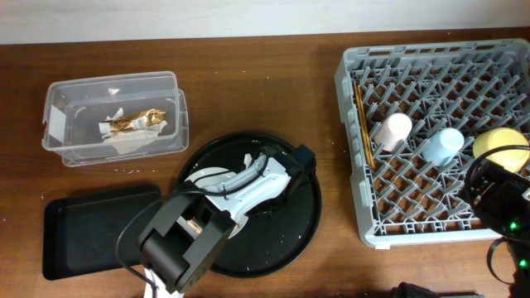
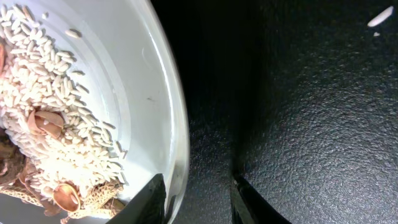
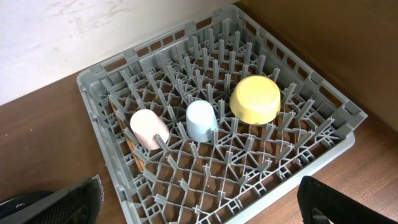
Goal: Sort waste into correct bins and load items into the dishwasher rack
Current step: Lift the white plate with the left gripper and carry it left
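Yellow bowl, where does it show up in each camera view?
Overhead: yellow bowl at the far right edge, in the rack.
Left wrist: not in it.
Right wrist: bowl above and right of centre, in the rack.
Shared landmark: the blue cup right beside it.

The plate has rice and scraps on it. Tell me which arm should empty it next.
Left. Its gripper straddles the rim of the plate holding the food scraps, on the round black tray. The right gripper hangs open by the dishwasher rack, away from the plate.
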Controlling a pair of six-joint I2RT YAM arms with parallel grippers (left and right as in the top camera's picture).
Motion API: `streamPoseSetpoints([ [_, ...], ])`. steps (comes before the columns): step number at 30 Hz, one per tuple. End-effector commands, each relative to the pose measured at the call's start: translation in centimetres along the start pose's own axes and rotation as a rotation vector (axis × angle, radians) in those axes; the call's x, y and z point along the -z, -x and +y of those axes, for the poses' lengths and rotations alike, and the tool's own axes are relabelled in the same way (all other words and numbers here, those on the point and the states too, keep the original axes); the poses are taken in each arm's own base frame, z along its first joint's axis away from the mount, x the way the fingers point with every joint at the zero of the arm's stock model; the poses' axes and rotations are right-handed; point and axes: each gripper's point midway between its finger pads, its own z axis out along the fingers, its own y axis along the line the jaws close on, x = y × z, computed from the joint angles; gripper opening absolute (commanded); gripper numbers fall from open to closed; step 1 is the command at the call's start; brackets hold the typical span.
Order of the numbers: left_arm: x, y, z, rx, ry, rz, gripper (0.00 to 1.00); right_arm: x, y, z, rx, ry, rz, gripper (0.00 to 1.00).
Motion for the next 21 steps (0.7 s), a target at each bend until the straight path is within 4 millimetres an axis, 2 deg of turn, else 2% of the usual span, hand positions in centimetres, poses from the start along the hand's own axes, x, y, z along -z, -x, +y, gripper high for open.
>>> streamPoseSetpoints([
  [1,-0.64,0.09,0.27,0.007,0.030,0.001,0.31,0.41,0.38,-0.04,-0.008,0.000,-0.018,0.98],
  [6,-0.64,0.05,0.38,0.006,0.034,0.003,0.30,0.42,0.39,-0.04,-0.008,0.001,-0.019,0.98],
  [8,-0.63,-0.02,0.53,0.005,0.040,0.006,0.25,0.41,0.37,-0.04,-0.008,0.000,-0.018,0.98],
  [13,-0.63,-0.10,0.67,0.003,0.046,0.009,0.25,0.41,0.37,-0.04,-0.008,0.000,-0.018,0.98],
  [16,-0.62,-0.16,0.78,0.002,0.050,0.012,0.20,0.42,0.38,-0.04,-0.008,0.000,-0.018,0.98],
  [17,-0.62,-0.16,0.77,0.002,0.050,0.012,0.14,0.41,0.38,-0.04,-0.008,0.000,-0.018,0.98],
  [21,-0.61,-0.15,0.77,0.002,0.050,0.011,0.11,0.41,0.38,-0.04,-0.008,0.000,-0.018,0.98],
])
